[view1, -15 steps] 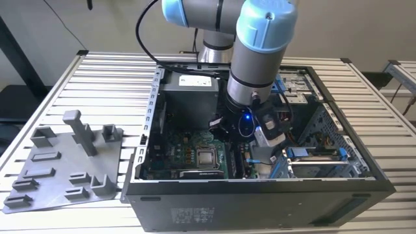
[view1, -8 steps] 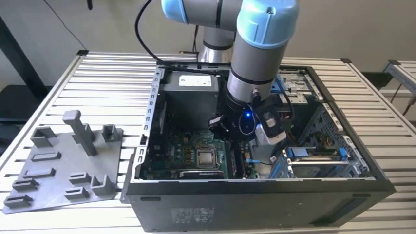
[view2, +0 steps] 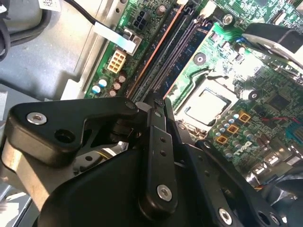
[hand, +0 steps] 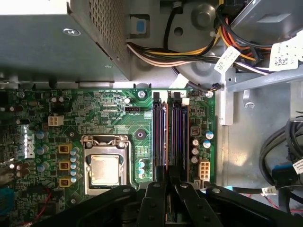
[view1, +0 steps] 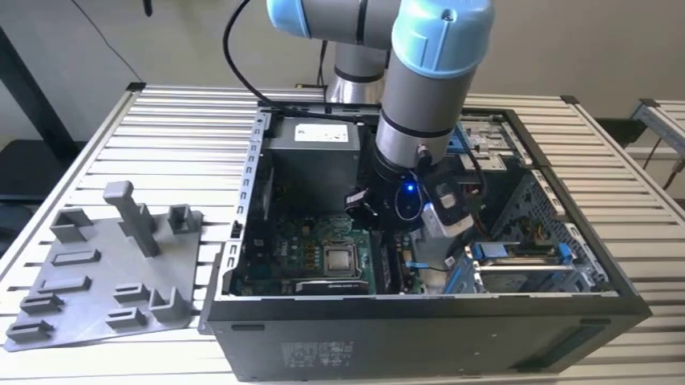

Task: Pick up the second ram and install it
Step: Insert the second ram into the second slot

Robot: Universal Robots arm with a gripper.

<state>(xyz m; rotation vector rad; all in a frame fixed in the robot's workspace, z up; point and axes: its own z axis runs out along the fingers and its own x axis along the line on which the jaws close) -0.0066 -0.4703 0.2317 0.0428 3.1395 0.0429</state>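
Gripper (hand: 166,201) fingers are sitting close together, clamping the second ram (hand: 169,208) edge-on above the motherboard's (hand: 94,113) memory slots (hand: 168,137) inside the computer case (view1: 428,321).

Bright daylight washes the slatted table (view1: 139,128) in the exterior view, and the slats glare almost white at that view's left. Inside the open computer case (view1: 428,321) I cast shade over the motherboard (hand: 118,118), though it reads evenly lit and sharp in the first wrist view. My black linkages (view2: 156,161) blur softly close up in the second wrist view.
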